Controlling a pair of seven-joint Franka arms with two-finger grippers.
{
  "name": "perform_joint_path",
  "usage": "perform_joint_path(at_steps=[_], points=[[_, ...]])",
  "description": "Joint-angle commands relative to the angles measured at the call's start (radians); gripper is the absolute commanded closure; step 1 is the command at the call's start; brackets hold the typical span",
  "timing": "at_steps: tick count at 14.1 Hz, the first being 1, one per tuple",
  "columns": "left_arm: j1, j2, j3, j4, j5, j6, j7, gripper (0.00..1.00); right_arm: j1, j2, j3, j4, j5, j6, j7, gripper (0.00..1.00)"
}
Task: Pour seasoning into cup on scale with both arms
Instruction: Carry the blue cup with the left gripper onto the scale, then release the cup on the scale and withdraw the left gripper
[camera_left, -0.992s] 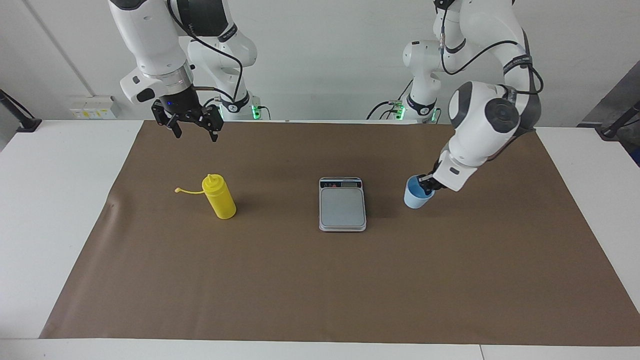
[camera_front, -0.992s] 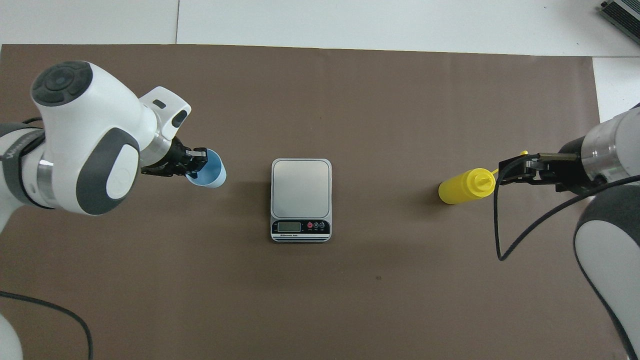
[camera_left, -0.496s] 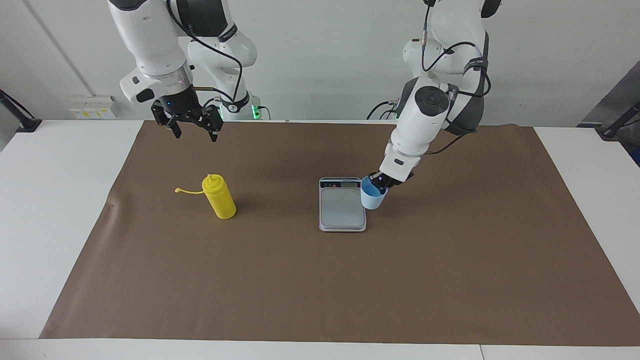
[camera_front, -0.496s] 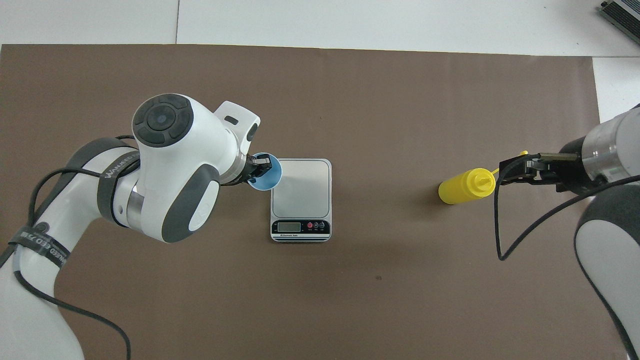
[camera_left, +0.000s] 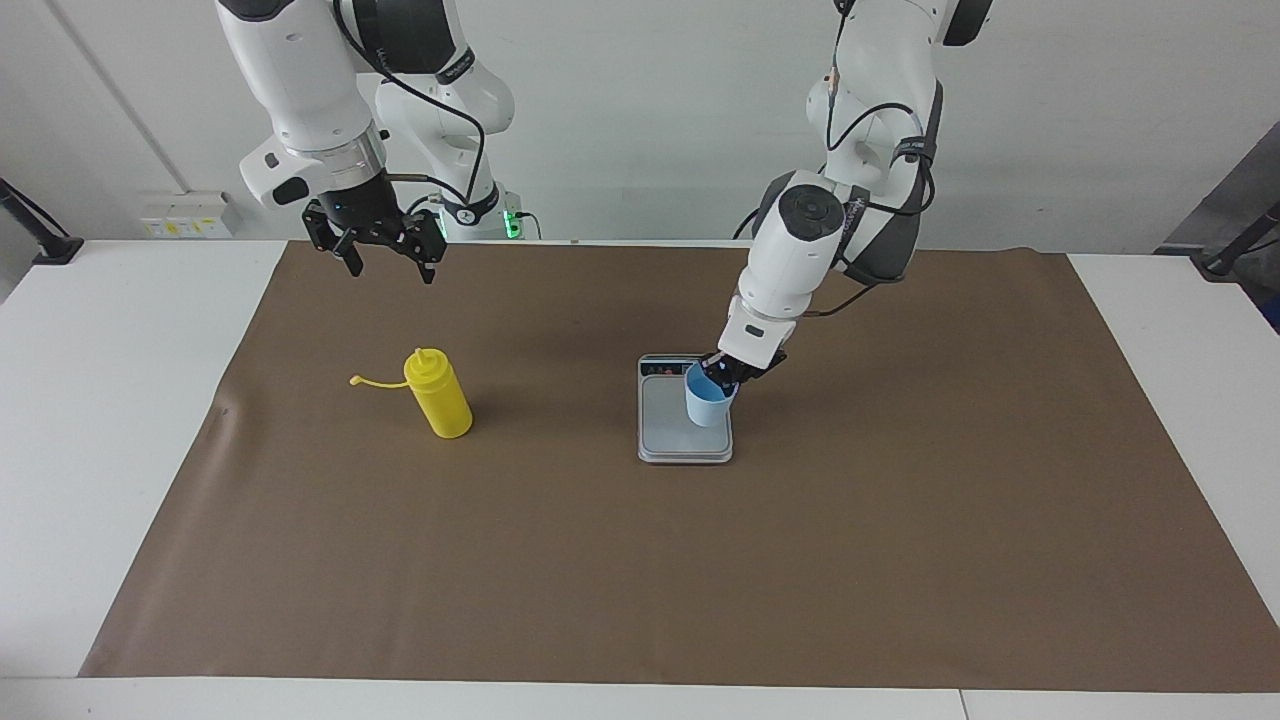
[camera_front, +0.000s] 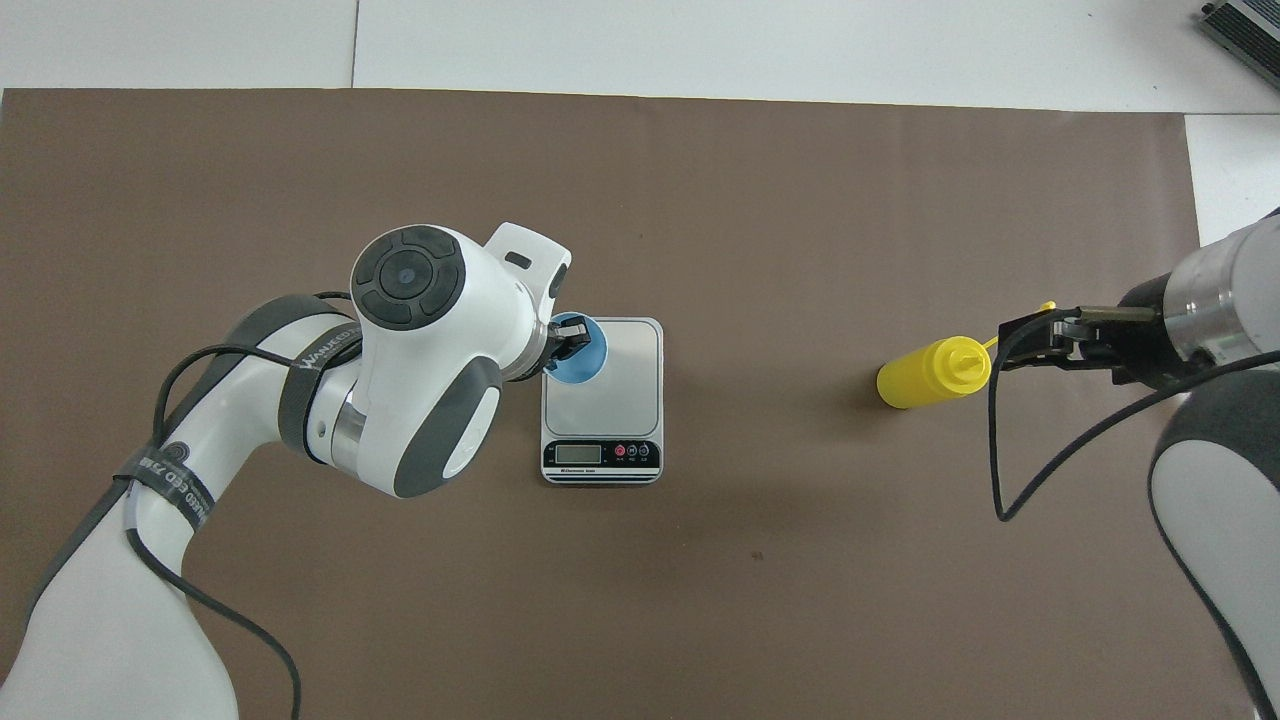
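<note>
Open mat (camera_left: 560, 560) between seasoning bottle (camera_left: 438, 395) and scale (camera_left: 665, 440)

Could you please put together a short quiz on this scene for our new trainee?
1. True or false: the left tool grips the cup by its rim.
2. Is the right tool open or shut?
3. The yellow bottle is: A) lying on its side, B) standing upright on the brown mat, C) held by a tool.

Key: 1 true; 2 open; 3 B.
</note>
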Motion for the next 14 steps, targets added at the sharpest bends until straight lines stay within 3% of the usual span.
perform_joint_path(at_steps=[1, 11, 12, 13, 14], points=[[-0.038, -0.001, 0.016, -0.017, -0.016, 0.041, -0.056, 1.0, -0.015, -0.027, 0.004, -0.031, 0.019, 0.008, -0.031, 0.0], [-0.053, -0.003, 0.018, -0.061, -0.014, 0.104, -0.061, 1.0, -0.022, -0.032, 0.004, -0.042, 0.021, 0.01, -0.032, 0.0], [-0.053, -0.005, 0.018, -0.069, -0.014, 0.113, -0.061, 0.97, -0.022, -0.032, 0.004, -0.042, 0.021, 0.01, -0.032, 0.0], [-0.053, -0.005, 0.018, -0.078, -0.014, 0.126, -0.061, 0.85, -0.022, -0.032, 0.004, -0.042, 0.021, 0.01, -0.032, 0.0], [-0.053, -0.005, 0.018, -0.083, -0.014, 0.13, -0.061, 0.66, -0.022, -0.032, 0.004, -0.042, 0.021, 0.01, -0.034, 0.0]])
